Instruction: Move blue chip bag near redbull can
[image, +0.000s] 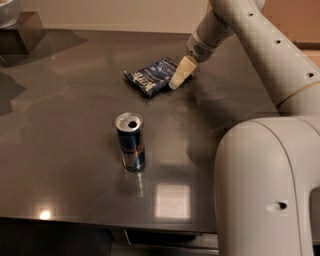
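The blue chip bag (152, 75) lies flat on the dark table (65, 125), far of centre. The redbull can (131, 142) stands upright nearer the front, its silver top open. My gripper (179, 76) hangs from the white arm (250, 40) at the bag's right edge, its cream fingertips a little above the table surface, touching or almost touching the bag. It holds nothing that I can see.
A dark block (22, 32) with a pale bowl on it stands at the far left corner. My arm's large white body (265, 190) fills the right front and hides that part of the table.
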